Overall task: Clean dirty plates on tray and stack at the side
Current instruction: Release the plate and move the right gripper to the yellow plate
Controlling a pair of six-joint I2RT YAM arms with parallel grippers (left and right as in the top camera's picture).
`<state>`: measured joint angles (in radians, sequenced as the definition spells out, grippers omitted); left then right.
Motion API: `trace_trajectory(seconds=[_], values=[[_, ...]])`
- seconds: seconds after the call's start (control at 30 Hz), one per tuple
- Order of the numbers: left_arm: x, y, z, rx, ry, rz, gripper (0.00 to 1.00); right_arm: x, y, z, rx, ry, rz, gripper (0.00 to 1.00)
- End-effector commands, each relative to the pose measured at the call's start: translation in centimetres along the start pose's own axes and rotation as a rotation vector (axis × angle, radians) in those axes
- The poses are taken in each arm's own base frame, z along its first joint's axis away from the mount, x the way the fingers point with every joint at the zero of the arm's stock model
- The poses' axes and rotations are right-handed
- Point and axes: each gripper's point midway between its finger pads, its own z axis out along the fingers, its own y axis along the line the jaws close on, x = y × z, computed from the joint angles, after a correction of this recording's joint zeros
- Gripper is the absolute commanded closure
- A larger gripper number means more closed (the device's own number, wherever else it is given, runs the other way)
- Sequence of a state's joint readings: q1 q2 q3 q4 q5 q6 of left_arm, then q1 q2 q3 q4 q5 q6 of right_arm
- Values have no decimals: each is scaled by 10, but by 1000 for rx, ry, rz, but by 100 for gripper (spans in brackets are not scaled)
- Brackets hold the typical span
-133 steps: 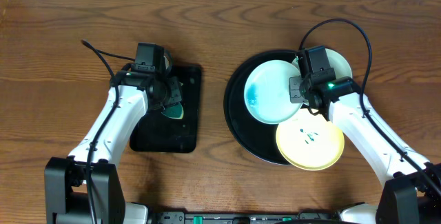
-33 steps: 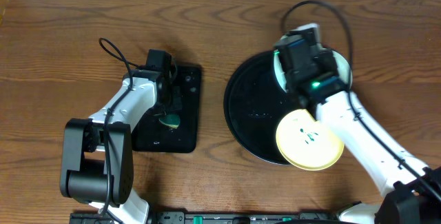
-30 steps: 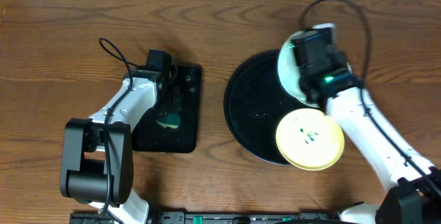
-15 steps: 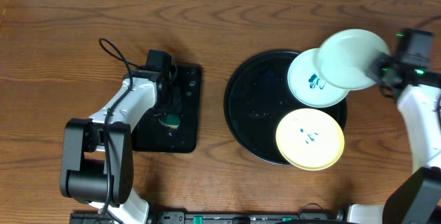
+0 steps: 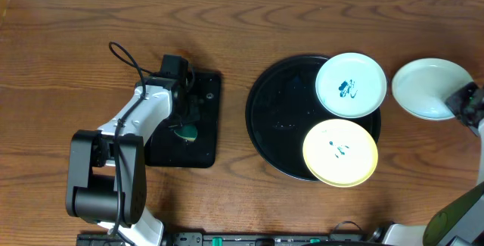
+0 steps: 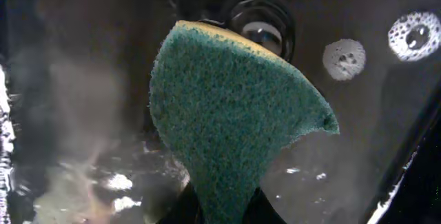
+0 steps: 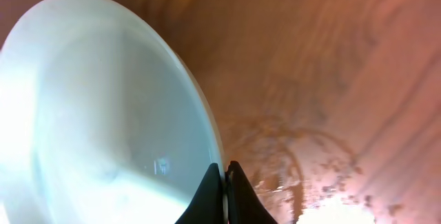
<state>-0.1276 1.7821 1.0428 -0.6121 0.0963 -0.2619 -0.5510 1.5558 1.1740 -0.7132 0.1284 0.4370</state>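
Brown wood tabletop (image 5: 76,49). Round black tray (image 5: 280,117) holds a scribbled blue-white plate (image 5: 350,85) and a scribbled yellow plate (image 5: 340,152). The wet rectangular tray (image 5: 203,144) holds a green sponge (image 6: 234,114), pinched by the left gripper (image 6: 222,207). The right gripper (image 7: 222,182) is clamped on the rim of a pale plate (image 5: 429,87), over bare table right of the round tray.

My left gripper (image 6: 224,210) points down, pinched on a sponge (image 6: 227,114); right gripper (image 7: 222,186), arm stretched far right, pinches a plate (image 7: 103,114) rim.
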Motion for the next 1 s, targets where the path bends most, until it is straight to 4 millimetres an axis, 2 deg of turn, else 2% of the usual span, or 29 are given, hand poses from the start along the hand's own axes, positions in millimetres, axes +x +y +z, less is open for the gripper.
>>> trace_trajectory(seconds=[0.0,0.23,0.27,0.3,0.33,0.43,0.5,0.6,0.7,0.8,0.97], values=[[-1,4,-4,-14,-17,-4,92,-4,-14,2,44,-9,39,99],[-1,4,-4,-14,-17,-4,91,16,-20,27,85,83,10,99],[-1,4,-4,-14,-17,-4,83,19,-21,30,92,98,8,99],[-1,4,-4,-14,-17,-4,70,22,-21,33,91,113,6,98],[-1,4,-4,-14,-17,-4,60,24,-20,36,88,126,6,97],[-1,4,-4,-14,-17,-4,57,30,-14,41,58,154,-14,94],[-1,4,-4,-14,-17,-4,57,30,-10,41,30,161,-31,87],[-1,4,-4,-14,-17,-4,56,36,3,40,-43,191,-64,71],[-1,4,-4,-14,-17,-4,56,47,17,36,-136,245,-94,60],[-1,4,-4,-14,-17,-4,56,67,30,28,-230,341,-101,57],[-1,4,-4,-14,-17,-4,56,117,36,-1,-328,588,-85,55]])
